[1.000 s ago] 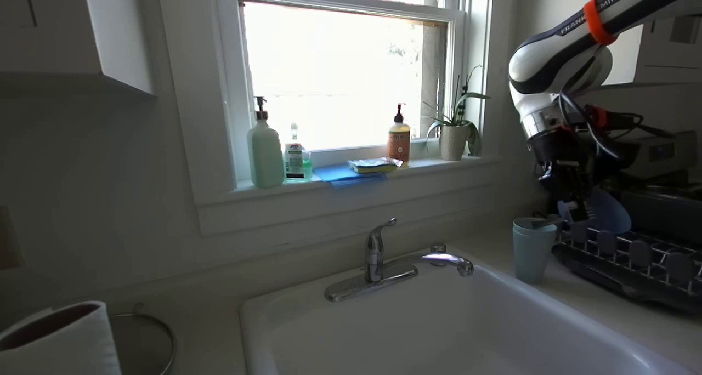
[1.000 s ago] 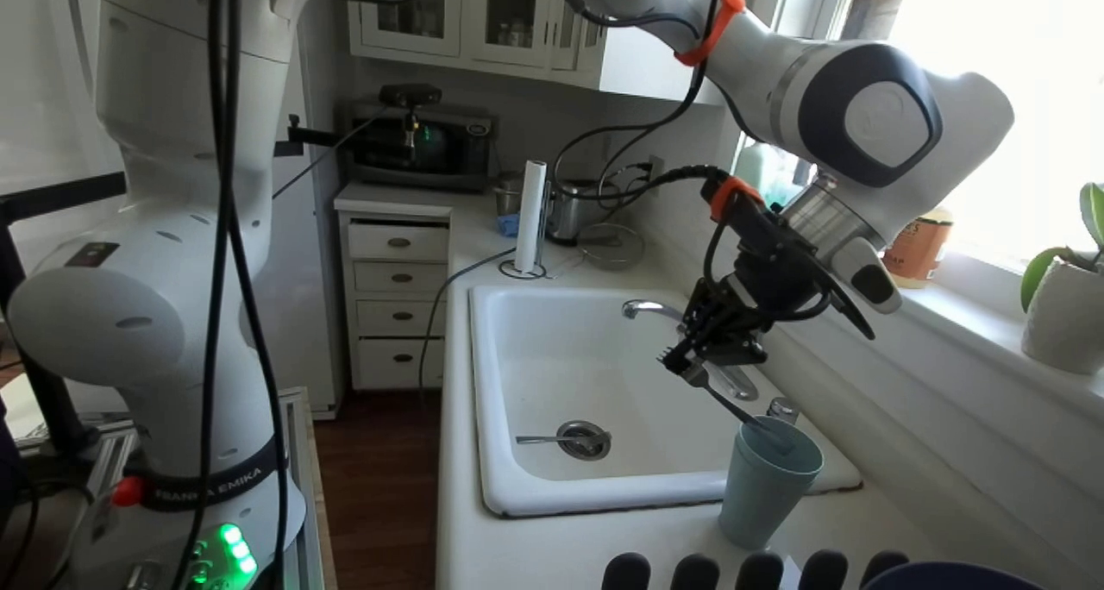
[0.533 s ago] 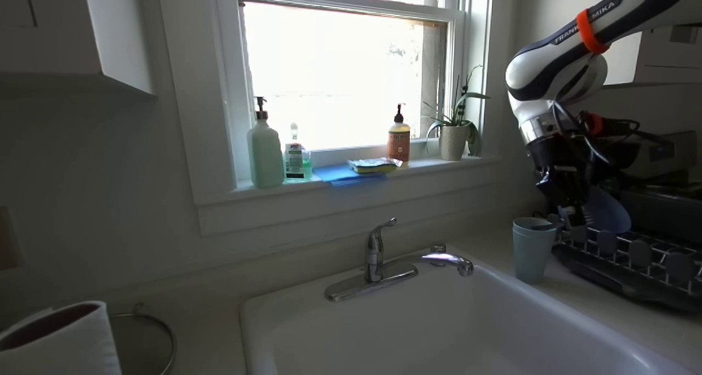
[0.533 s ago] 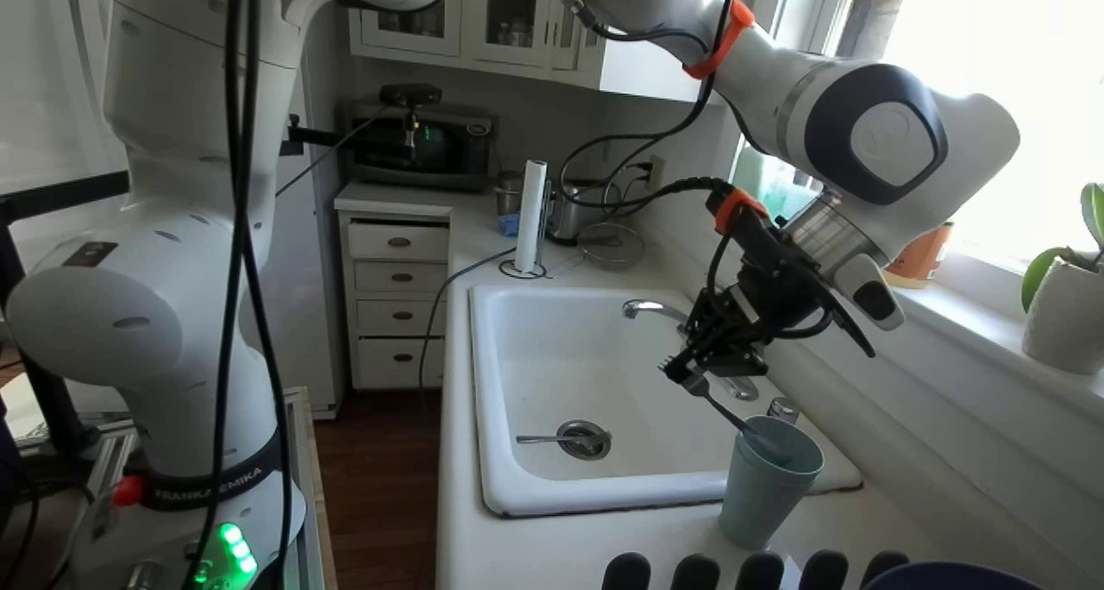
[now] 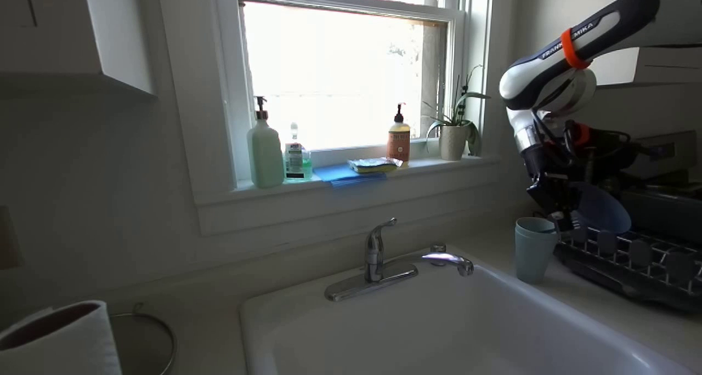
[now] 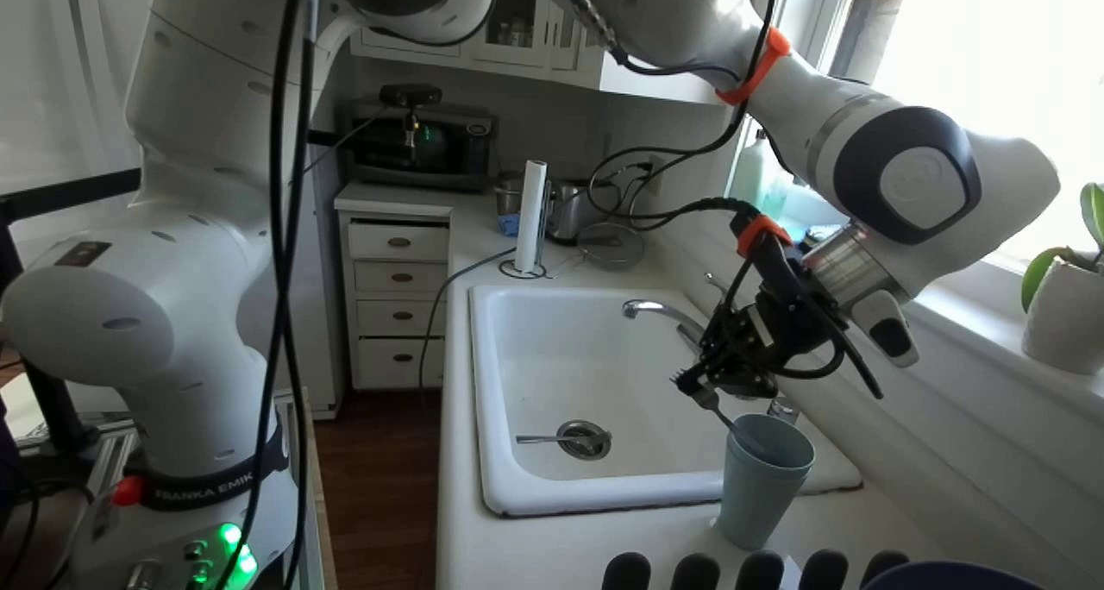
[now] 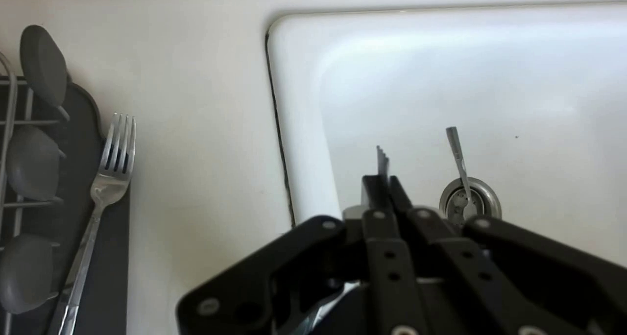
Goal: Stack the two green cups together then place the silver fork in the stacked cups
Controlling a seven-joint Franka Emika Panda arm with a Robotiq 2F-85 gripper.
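Observation:
The two green cups [image 5: 533,254] stand nested as one stack on the counter between sink and dish rack; they also show in an exterior view [image 6: 761,491]. My gripper [image 6: 697,390] is shut on a silver fork [image 6: 723,416] near its tines. The fork slants down, with its handle end inside the top cup, by the rim. In the wrist view the fingertips [image 7: 387,183] pinch the fork, and its tines [image 7: 383,159] stick out beyond them. The cups are mostly hidden behind the gripper there. The gripper is just above and beside the cup rim.
Another fork [image 7: 108,190] lies along the edge of the dish rack [image 7: 115,276]. A spoon [image 6: 539,439] lies at the sink drain. The faucet [image 6: 660,308] and the window sill are close to the arm. A blue dish [image 5: 603,210] stands in the rack.
My gripper has moved lower and sideways toward the cups, still holding the fork, whose handle is deeper in them. The stacked cups have shifted very slightly.

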